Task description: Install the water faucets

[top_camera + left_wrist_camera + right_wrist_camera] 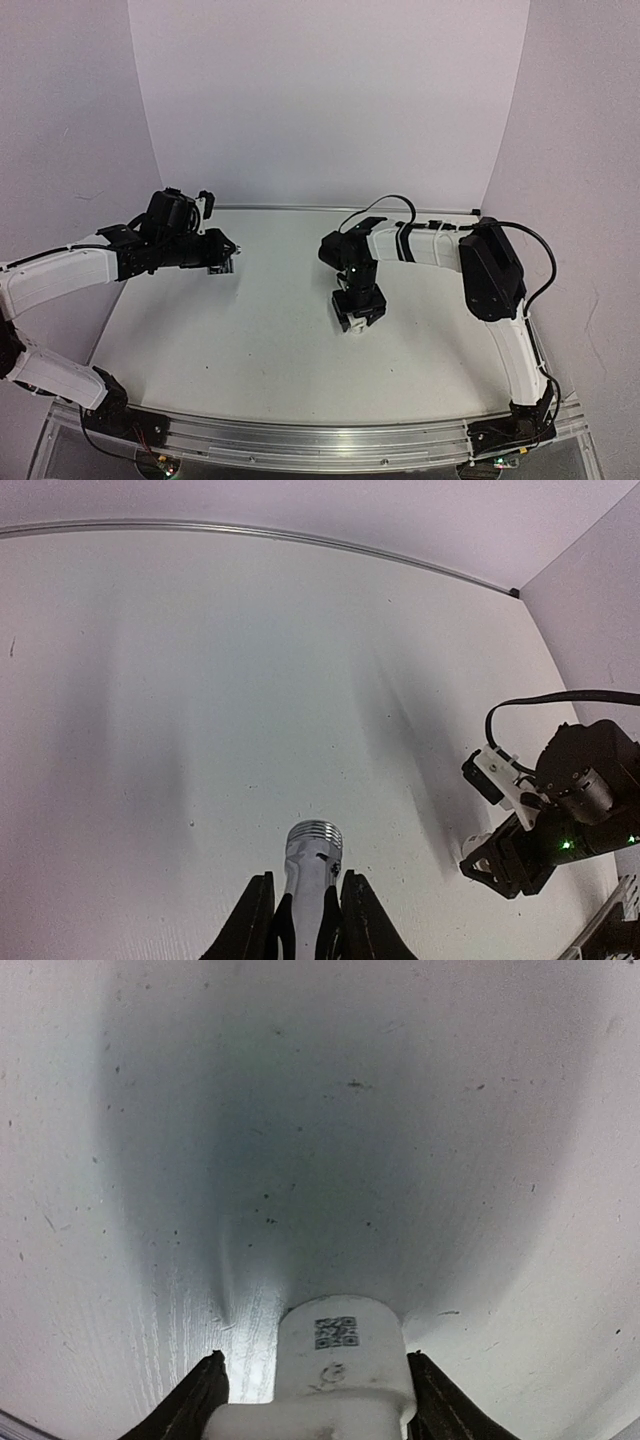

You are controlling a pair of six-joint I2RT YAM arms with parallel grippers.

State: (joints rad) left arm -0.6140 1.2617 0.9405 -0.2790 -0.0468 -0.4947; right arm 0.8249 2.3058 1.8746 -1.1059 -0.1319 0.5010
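left fingers (258,920) clamping together on silver faucet (312,865), threaded end sticking out past fingertips, pointing toward far edge of table (200,680). left gripper (226,260) reaching sideways over far left of table, so faucet sitting far left in scene. right fingers (205,1405) pressing against both sides of white fitting (342,1355), small code label facing up. right gripper (357,318) pointing down near table middle, well apart from left gripper.

Only a small black QR code (335,1332) and a faint printed mark below it on the white plastic fitting (340,1375)
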